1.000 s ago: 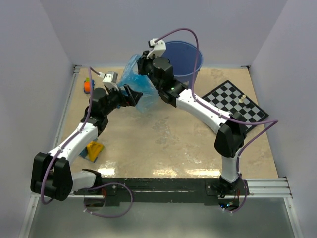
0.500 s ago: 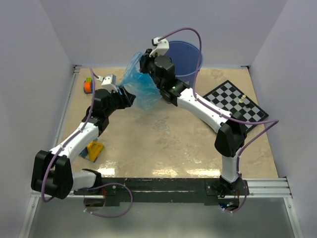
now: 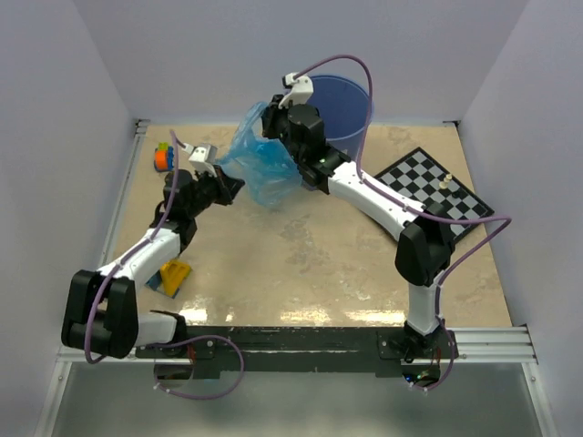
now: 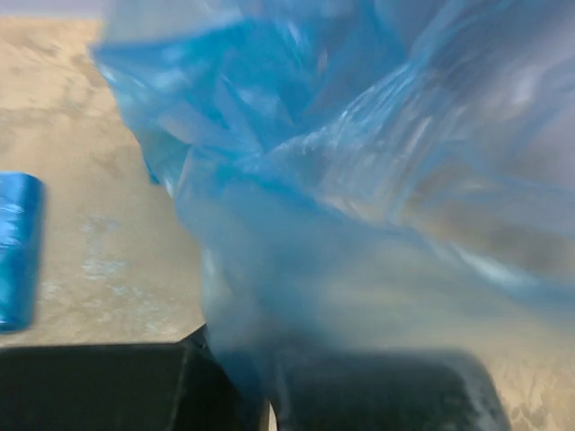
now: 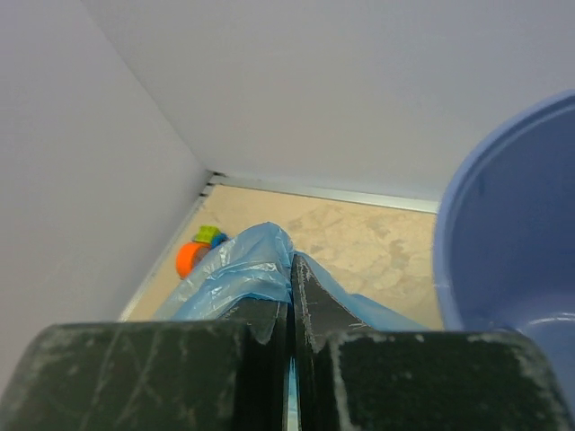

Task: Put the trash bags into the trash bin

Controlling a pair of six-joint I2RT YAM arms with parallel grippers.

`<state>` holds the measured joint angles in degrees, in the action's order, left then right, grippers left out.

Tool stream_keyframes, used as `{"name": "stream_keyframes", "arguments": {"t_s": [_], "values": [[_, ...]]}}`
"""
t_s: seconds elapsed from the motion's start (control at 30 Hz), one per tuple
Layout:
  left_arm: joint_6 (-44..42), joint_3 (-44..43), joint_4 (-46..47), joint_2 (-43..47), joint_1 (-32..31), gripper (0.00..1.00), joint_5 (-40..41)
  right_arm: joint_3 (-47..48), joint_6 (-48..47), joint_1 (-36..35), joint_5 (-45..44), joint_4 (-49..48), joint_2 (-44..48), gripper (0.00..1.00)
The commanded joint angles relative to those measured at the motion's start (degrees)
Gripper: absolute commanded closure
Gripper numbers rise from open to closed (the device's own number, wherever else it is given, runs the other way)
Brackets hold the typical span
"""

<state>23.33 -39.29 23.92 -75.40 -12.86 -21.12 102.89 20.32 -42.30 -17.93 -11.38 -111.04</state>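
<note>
A crinkly translucent blue trash bag (image 3: 264, 168) hangs above the table, stretched between both grippers. My right gripper (image 3: 276, 123) is shut on its top edge, with film pinched between the fingers (image 5: 289, 269) and draped to their left (image 5: 234, 274). My left gripper (image 3: 235, 187) is shut on the bag's lower left part. In the left wrist view the bag (image 4: 359, 180) fills the picture and its film runs down between the dark fingers (image 4: 269, 409). The round blue trash bin (image 3: 346, 100) stands just right of the right gripper, its rim close by (image 5: 503, 242).
A chessboard (image 3: 433, 191) with a small piece lies at the right. An orange and green toy (image 3: 164, 157) sits by the left wall (image 5: 193, 256). A yellow and blue thing (image 3: 171, 276) lies beside the left arm. A blue roll (image 4: 18, 251) lies on the table left of the bag.
My left gripper has gone from open to shut on the bag's lower left part. The right gripper has carried the bag's top slightly right, toward the bin.
</note>
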Motion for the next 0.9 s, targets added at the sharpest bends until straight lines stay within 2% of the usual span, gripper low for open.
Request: {"name": "stream_keyframes", "arguments": {"t_s": [0.0, 0.1, 0.17, 0.27, 0.33, 0.4, 0.53, 0.63, 0.73, 0.87], "values": [[-6.28, -1.84, 1.31, 6.13, 8.27, 1.0, -4.27, -3.3, -3.69, 3.71, 7.45, 0.48, 3.72, 1.0], [-10.22, -5.26, -2.37, 7.98, 11.71, 1.0, -5.06, -4.37, -8.35, 5.74, 17.64, 2.93, 5.04, 1.0], [-15.22, -9.12, -7.46, 8.16, 12.59, 1.0, -7.16, -3.23, -12.65, 6.35, 21.08, 6.78, 5.05, 1.0], [-23.05, -17.2, -19.49, 7.02, 12.51, 1.0, -14.45, -0.15, -15.65, 8.11, 27.49, 11.28, 4.17, 1.0], [-27.01, -19.76, -27.22, 6.84, 12.51, 1.0, -16.05, 1.25, -16.88, 8.2, 29.26, 14.79, 3.21, 1.0], [-27.2, -20.3, -30.15, 6.84, 12.6, 1.0, -15.88, 3.36, -16.8, 8.2, 30.32, 17.78, 1.02, 1.0], [-27.2, -20.38, -27.27, 5.0, 12.6, 1.0, -10.8, 5.2, -17.24, 8.2, 30.94, 16.57, -1.97, 1.0], [-27.03, -25.9, -25.86, 0.01, 12.77, 1.0, -5.52, 15.36, -19.34, 8.2, 30.51, 17.26, -7.85, 1.0], [-28.77, -36.96, -25.42, -7.9, 15.06, 1.0, -1.04, 30.47, -23.38, 8.29, 27.0, 16.57, -16.28, 1.0], [-29.31, -59.88, -26.12, -17.04, 15.85, 1.0, 2.84, 47.98, -27.69, 8.29, 19.62, 5.09, -25.61, 1.0]]}}
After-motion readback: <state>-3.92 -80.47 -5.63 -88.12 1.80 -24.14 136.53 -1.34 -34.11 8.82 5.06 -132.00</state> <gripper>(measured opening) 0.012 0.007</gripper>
